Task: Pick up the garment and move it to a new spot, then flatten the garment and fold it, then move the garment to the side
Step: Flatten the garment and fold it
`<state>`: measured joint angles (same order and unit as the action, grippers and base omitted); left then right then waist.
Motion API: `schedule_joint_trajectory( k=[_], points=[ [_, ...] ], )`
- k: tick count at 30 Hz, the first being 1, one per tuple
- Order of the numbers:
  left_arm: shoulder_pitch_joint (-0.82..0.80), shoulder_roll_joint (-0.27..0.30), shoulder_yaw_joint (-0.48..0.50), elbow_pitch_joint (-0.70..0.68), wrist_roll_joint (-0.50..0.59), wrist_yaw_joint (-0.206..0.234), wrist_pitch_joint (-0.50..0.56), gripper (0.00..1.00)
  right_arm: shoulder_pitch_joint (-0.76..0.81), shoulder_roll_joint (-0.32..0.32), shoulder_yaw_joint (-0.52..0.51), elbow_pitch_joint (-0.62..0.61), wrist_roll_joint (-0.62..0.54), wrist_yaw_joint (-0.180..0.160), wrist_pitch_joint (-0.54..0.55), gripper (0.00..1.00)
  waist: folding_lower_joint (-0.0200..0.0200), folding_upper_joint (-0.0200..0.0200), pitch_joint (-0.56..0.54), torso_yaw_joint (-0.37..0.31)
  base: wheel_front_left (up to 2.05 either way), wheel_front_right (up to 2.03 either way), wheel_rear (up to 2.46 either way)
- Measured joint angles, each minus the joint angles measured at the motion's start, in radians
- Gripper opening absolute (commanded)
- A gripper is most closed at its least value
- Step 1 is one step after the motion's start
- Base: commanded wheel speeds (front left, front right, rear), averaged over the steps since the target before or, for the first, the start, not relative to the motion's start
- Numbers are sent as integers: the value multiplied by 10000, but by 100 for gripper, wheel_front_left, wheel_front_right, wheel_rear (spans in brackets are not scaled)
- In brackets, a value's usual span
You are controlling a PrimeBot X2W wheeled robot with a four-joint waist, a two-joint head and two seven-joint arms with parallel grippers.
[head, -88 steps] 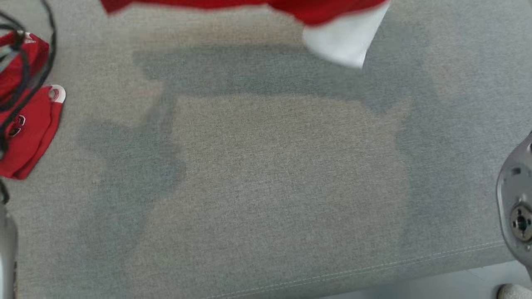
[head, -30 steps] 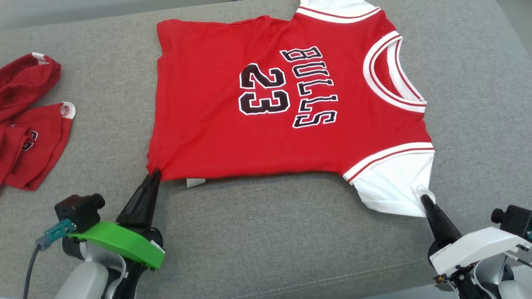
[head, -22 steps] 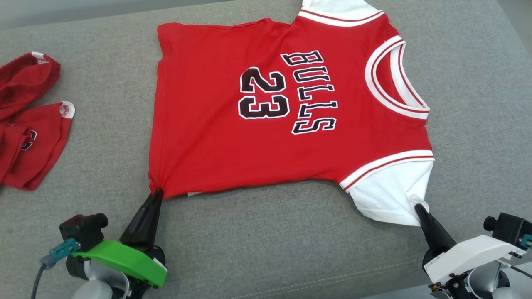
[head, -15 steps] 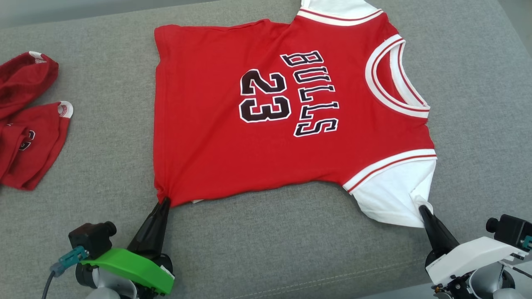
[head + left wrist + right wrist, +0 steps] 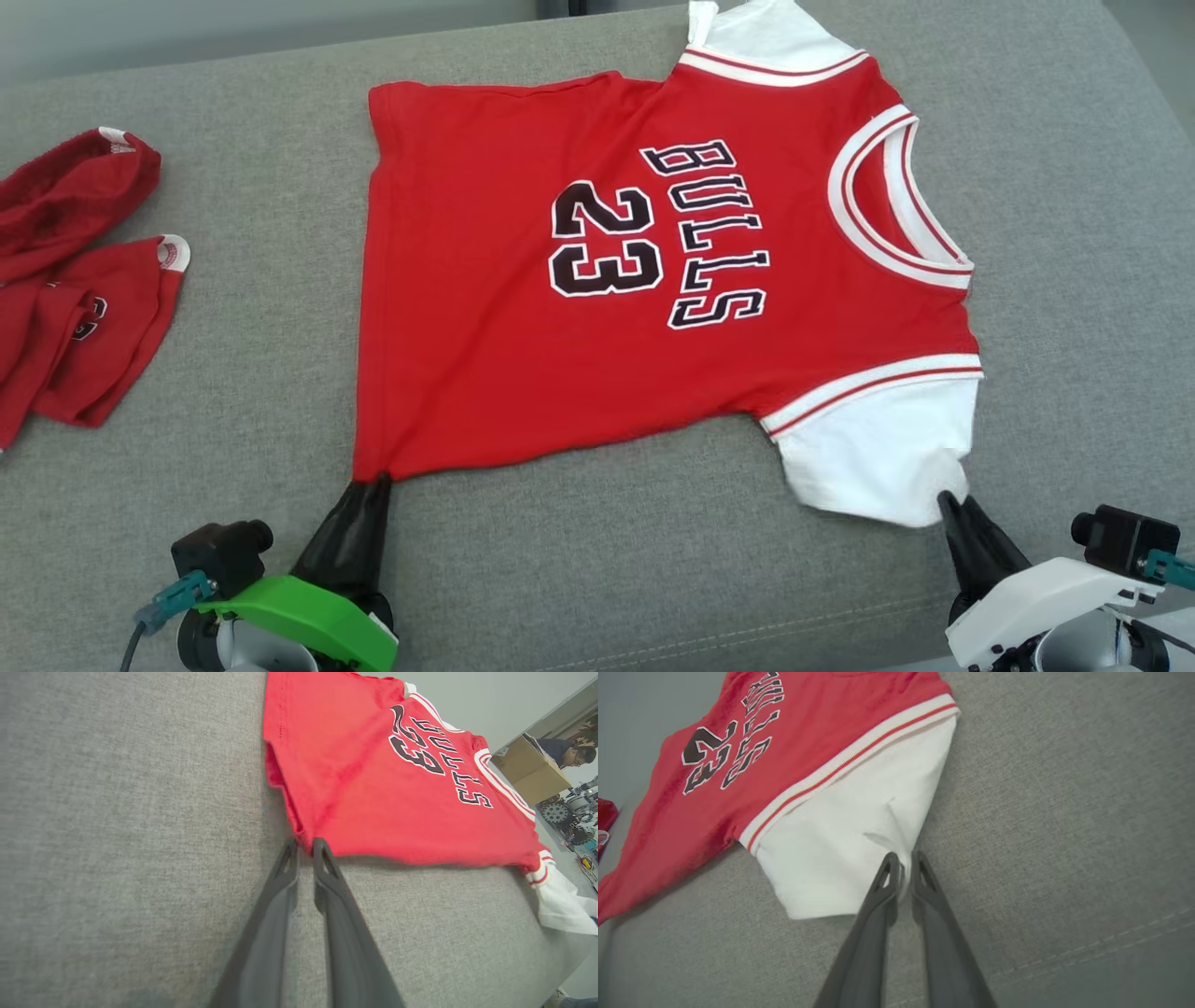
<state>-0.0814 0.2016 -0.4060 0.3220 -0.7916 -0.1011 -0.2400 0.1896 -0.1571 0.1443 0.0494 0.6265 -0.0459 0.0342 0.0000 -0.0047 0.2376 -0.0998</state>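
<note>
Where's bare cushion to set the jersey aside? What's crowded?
Bare cushion: the strip between jersey and red pile; the stretch right of the jersey; the near strip between left gripper and right gripper. Crowded: far left, by the pile.

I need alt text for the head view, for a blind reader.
A red BULLS 23 jersey lies spread on a grey cushion, its hem corner pinched by the left gripper and its white sleeve by the right gripper. Other red clothes lie at the left.
</note>
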Motion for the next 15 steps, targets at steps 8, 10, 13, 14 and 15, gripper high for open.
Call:
schedule_joint_trajectory(
  k=[8, 10, 13, 14, 15],
  points=[
    [13, -180, 46, 355, -6, 4, -2, 100, 3, 161, 27, 441, -44, -90, -374, 100, 0, 0, -206, -40, 0, 0, 0],
    [31, -249, 92, 435, -6, 48, -4, 100, 18, 215, -6, 485, -77, -105, -523, 100, 0, 0, -280, -59, 0, 0, 0],
    [74, -188, 322, 506, 4, 167, -77, 100, 33, 67, -140, 508, -385, -188, -848, 100, 0, 0, -413, -85, 0, 0, 0],
    [114, -161, 445, 495, 54, 232, -77, 100, 35, -86, -155, 508, -594, -192, -986, 100, 0, 0, -467, -94, 0, 0, 0],
    [181, -107, 566, 477, 104, 245, -79, 100, 35, -263, -178, 508, -878, -263, -1112, 100, 0, 0, -522, -103, 0, 0, 0]
  ],
)
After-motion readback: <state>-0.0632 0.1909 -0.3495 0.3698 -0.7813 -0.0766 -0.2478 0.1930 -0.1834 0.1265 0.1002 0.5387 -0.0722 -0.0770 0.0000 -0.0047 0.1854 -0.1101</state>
